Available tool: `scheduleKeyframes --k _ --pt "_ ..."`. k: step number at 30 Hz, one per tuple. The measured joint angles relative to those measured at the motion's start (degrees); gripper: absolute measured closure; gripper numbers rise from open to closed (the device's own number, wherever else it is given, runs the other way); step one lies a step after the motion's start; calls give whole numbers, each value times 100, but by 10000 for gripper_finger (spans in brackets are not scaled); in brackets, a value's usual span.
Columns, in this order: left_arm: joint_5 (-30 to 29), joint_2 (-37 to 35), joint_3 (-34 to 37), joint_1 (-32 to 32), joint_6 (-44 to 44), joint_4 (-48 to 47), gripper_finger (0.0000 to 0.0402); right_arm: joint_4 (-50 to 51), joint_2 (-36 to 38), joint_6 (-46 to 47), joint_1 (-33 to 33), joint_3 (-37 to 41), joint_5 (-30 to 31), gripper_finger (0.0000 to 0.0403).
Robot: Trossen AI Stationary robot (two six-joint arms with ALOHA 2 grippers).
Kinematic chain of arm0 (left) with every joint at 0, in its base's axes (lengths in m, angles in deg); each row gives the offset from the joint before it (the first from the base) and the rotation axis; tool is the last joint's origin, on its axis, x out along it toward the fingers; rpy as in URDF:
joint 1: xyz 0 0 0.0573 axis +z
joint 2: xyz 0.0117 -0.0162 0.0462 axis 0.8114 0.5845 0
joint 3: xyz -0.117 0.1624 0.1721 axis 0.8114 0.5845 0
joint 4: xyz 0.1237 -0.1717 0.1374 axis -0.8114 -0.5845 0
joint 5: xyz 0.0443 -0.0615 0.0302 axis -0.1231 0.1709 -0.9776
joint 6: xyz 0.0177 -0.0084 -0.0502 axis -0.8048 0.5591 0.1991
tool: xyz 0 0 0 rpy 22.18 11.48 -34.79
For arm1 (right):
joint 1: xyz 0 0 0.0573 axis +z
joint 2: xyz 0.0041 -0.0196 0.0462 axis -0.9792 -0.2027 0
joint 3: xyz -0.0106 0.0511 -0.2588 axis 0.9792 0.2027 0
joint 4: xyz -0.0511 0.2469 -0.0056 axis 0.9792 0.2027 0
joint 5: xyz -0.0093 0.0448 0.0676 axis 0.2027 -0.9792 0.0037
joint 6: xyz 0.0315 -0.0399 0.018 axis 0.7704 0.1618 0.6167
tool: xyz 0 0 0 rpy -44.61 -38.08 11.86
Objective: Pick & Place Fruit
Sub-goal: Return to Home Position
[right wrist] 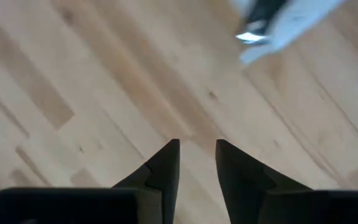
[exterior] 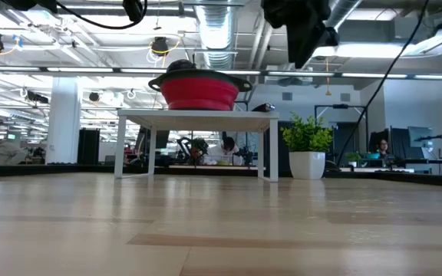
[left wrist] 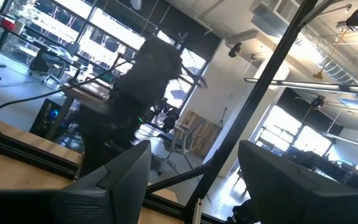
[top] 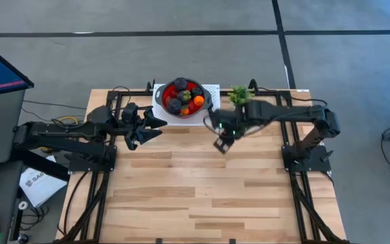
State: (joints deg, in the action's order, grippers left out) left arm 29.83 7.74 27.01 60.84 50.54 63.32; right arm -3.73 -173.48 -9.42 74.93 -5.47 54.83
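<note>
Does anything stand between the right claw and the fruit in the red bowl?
Nothing visible does. The right claw hangs over the table beside the shelf; the fruit lies in the red bowl, the plant off aside.

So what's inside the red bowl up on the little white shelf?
Toy fruit piled up: dark purple pieces and an orange one. The top ones cover whatever lies beneath. From table height the red bowl's wall hides nearly all.

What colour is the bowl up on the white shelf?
The bowl is red with a dark rim, clearest in the low view.
</note>
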Motion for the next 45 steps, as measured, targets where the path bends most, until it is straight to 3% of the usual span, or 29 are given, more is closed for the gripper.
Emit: scheduleKeyframes --k 2,7,11,19,22,26,33,36,39,45 --pt "0 0 0 0 -2 0 165 -340 134 -74 255 323 -35 315" --pt "2 0 0 0 0 -2 165 -2179 1174 108 545 1749 -913 359" --pt "3 0 0 0 0 -12 165 -3163 2398 306 646 2580 -678 398" --pt "-321 44 2 0 -24 -80 165 -3058 3967 53 659 2944 -327 359" --pt "-647 42 2 0 -28 -155 165 -3093 4151 8 621 2944 76 354" --pt "-970 44 2 0 -34 -384 165 -3420 4171 -1542 726 2944 161 353" --pt "-1278 44 2 0 -15 -415 165 -3507 4258 -4052 1309 2939 -1138 353" --pt "-1498 44 2 0 -7 -417 165 -3483 4215 -4694 1433 2942 -1280 353" --pt "-1735 44 2 0 -2 -415 165 -3675 4041 -4722 1417 2939 -1261 353" --pt "-2092 44 2 0 0 -419 165 -3319 4136 -3857 1084 3287 -1186 353"
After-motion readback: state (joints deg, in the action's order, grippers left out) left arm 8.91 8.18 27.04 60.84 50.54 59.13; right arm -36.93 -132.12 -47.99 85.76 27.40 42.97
